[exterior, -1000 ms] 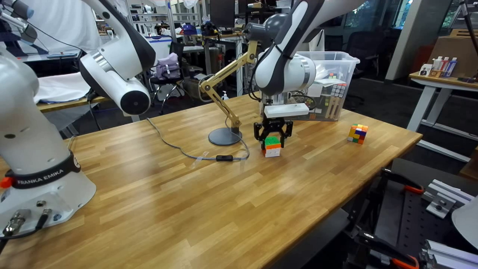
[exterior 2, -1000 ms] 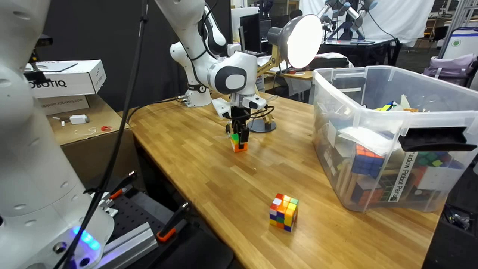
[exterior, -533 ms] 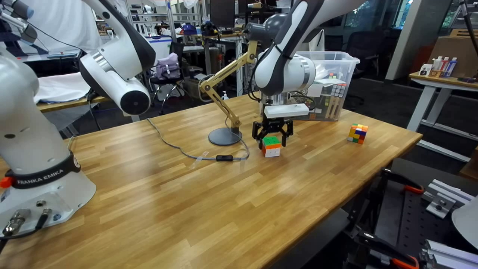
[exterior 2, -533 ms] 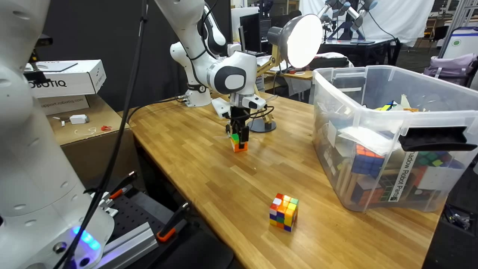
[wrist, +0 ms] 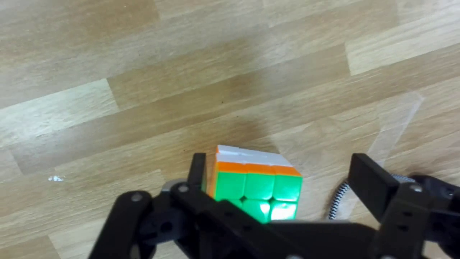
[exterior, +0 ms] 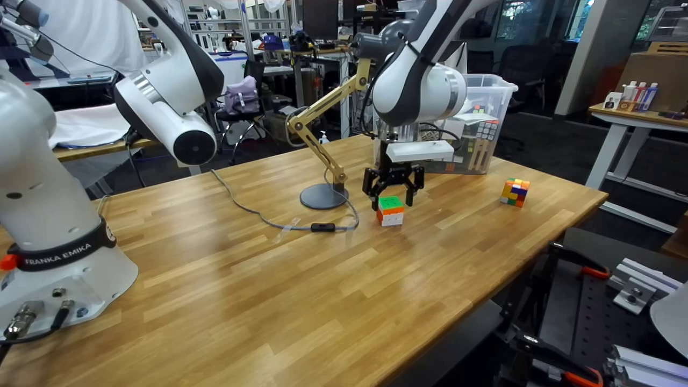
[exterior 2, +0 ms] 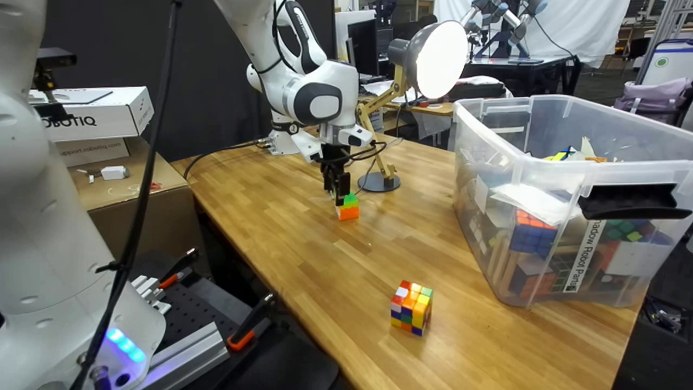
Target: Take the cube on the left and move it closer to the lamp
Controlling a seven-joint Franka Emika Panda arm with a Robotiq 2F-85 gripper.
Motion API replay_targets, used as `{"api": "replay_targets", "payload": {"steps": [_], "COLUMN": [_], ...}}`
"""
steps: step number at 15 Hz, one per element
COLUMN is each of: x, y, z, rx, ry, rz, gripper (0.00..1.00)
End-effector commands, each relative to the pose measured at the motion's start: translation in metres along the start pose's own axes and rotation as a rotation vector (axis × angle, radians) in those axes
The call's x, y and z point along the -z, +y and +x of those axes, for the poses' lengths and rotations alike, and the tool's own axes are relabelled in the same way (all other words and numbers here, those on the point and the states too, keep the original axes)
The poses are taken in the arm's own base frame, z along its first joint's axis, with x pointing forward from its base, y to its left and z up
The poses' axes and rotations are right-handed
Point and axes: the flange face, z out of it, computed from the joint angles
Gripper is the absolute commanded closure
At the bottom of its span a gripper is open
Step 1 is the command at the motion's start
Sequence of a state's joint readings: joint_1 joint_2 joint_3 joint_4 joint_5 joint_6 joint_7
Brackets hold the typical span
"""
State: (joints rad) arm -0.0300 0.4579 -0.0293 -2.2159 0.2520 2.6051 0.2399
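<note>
the robotiq gripper, jaws spread wide apart, hangs close over the green-topped puzzle cube, which sits on the wooden table near the jointed desk lamp; a mixed-colour puzzle cube stands well apart

One green-topped cube and one mixed-colour cube are counted on the desk, with one lamp and one clear bin, whose puzzle cubes cannot be counted exactly. Two fingers, two black-and-white robot arms and two orange-tipped clamps are also seen.
</note>
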Motion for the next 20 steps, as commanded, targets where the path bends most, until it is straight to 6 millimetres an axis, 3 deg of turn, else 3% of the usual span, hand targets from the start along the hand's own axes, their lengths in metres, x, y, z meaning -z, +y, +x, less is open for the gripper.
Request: {"api": "replay_targets", "payload": {"steps": [1, 4, 7, 12, 13, 16, 17, 18, 20], "x": [0.03, 0.044, 0.051, 0.066, 0.078, 0.102, 0.094, 0.099, 0.103], "y": [0.005, 0.016, 0.045, 0.125, 0.136, 0.204, 0.184, 0.204, 0.211], "z": [-0.03, -0.063, -0.104, -0.17, -0.143, -0.146, -0.14, -0.141, -0.143], "rx": [0.067, 0.102, 0.126, 0.18, 0.179, 0.192, 0.158, 0.16, 0.168], "ry": [0.027, -0.022, -0.064, -0.094, -0.094, -0.088, -0.07, -0.073, -0.075], "rz": [0.021, 0.013, -0.004, 0.033, 0.038, 0.118, 0.086, 0.111, 0.127], "gripper": [0.0, 0.0, 0.0, 0.0, 0.0, 0.0, 0.0, 0.0, 0.0]}}
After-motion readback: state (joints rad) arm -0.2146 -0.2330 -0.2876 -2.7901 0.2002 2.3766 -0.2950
